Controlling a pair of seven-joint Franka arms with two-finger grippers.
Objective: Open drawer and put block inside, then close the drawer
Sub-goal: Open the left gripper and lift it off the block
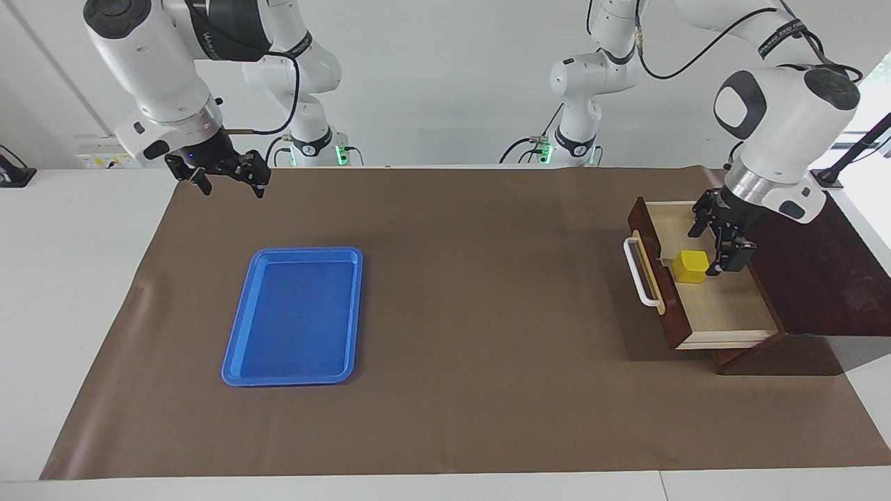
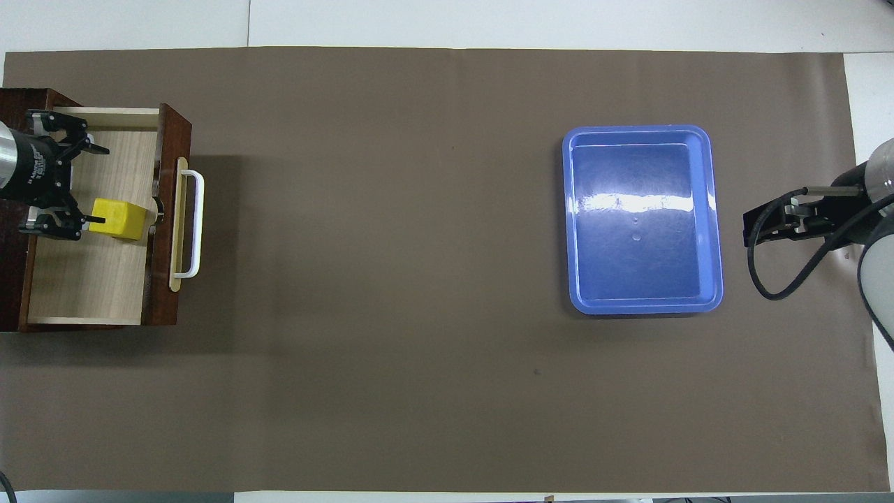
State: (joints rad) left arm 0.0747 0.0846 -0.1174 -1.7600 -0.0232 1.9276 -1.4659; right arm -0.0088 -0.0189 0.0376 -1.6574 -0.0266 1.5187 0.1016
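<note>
Brown mat: left pincer spread over drawer, beside block.

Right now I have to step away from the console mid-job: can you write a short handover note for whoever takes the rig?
Left gripper: open, inside the pulled-out dark reddish-brown wooden drawer, holding nothing.
Right gripper: open, empty, waiting in the air at the right arm's end of the table, near the blue plastic tray.
Small bright yellow cube: resting on the drawer's light wood floor, close to the drawer front and beside the left gripper.
Done: drawer opened, cube placed inside and let go.
Left: lift the left gripper clear, then push the drawer shut by its front or its white bar handle.
</note>
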